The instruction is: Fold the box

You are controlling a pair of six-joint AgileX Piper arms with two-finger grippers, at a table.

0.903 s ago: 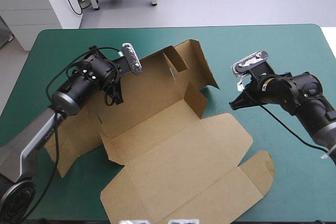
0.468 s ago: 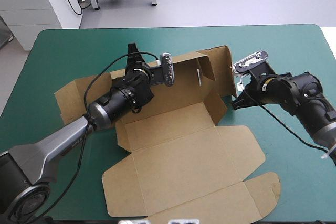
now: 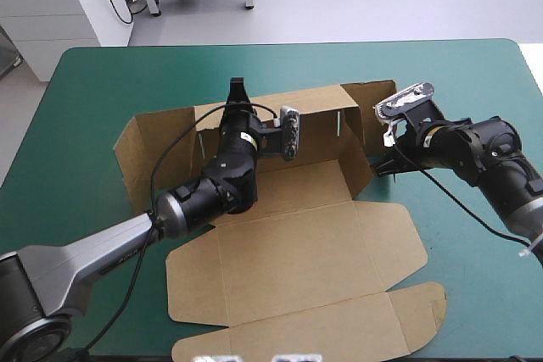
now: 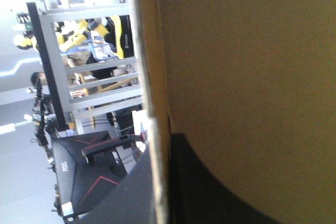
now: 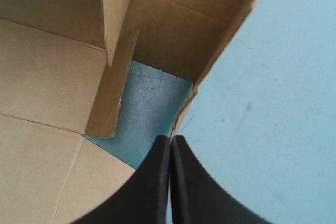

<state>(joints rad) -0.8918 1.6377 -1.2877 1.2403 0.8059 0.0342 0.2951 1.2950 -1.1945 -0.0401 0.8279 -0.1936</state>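
The box [image 3: 297, 243] is shown in plain brown board throughout, lined only by faint creases. Around the box, the table [image 3: 475, 82] is covered in unpatterned teal-green. The left gripper [image 4: 163, 148] and right gripper [image 5: 170, 141], at the box, are finished black.

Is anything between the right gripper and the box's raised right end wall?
Nothing visible does. The right gripper, shut, has its tip right at the lower edge of the box's right end wall, and only bare teal-green cover lies around it. I cannot confirm whether they actually touch.
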